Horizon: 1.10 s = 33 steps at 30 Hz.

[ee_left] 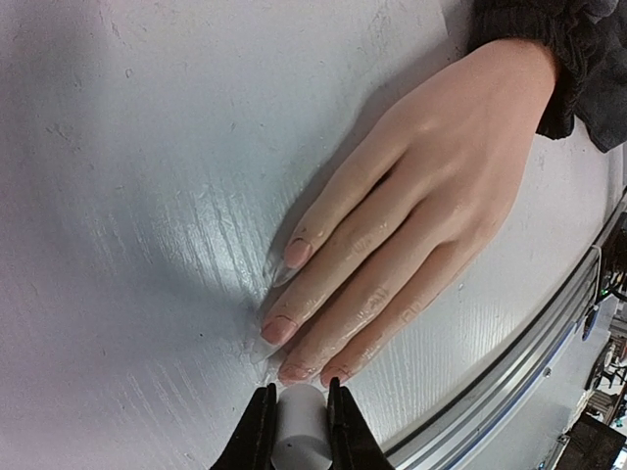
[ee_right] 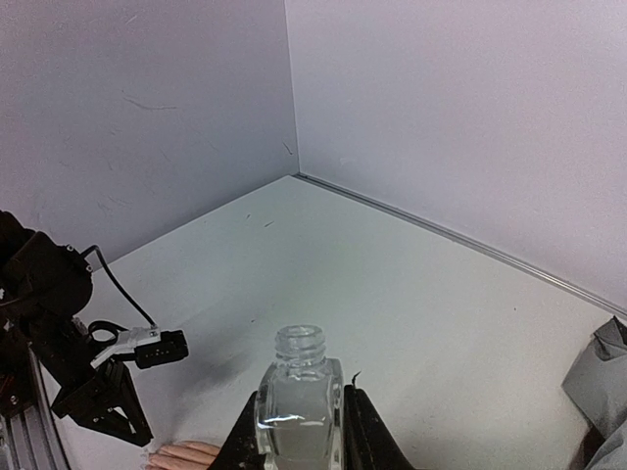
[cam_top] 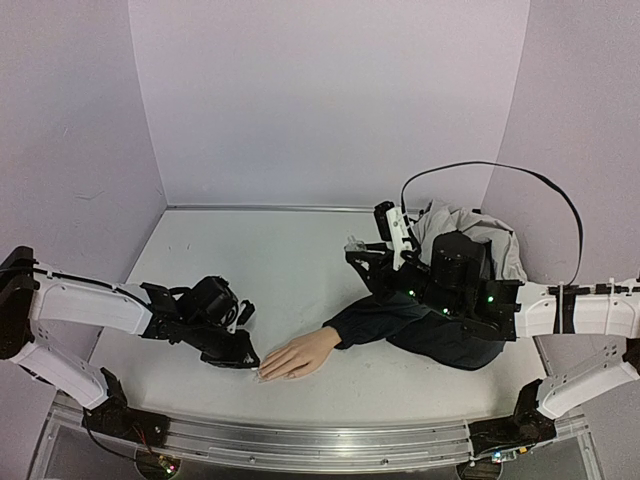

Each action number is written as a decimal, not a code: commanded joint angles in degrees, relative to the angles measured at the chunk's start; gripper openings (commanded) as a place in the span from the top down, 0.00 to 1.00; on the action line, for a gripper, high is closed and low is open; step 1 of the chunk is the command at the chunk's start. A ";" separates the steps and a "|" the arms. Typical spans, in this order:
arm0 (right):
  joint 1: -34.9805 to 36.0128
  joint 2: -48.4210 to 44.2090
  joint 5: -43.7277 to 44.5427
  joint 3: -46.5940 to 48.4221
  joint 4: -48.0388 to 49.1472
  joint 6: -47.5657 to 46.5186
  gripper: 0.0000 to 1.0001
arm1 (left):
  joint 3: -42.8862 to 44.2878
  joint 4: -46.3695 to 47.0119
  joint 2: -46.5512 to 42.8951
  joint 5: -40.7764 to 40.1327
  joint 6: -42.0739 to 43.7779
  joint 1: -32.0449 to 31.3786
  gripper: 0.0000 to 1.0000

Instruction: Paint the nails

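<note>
The peach mannequin hand [cam_top: 300,352] lies palm down on the table, its navy sleeve [cam_top: 390,320] running off to the right. Its pale nails [ee_left: 297,253] point toward my left gripper [ee_left: 299,392], which is shut on a white cylindrical brush cap [ee_left: 299,426]. The cap's tip sits just short of the two lowest fingertips [ee_left: 294,372]; any bristles are hidden. In the top view the left gripper [cam_top: 250,358] is low at the fingertips. My right gripper [ee_right: 302,397] is shut on an uncapped clear glass bottle [ee_right: 298,367], held upright above the table behind the sleeve [cam_top: 358,246].
A grey cloth [cam_top: 480,240] is bunched behind the right arm. The metal rail [ee_left: 509,382] of the table's front edge runs close beside the hand. Lilac walls [cam_top: 330,100] close in the back and sides.
</note>
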 commanded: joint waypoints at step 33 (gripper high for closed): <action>0.09 -0.49 -0.53 1.15 4.71 0.35 1.00 | -2.38 -0.30 -3.23 -2.46 -0.67 -0.36 1.00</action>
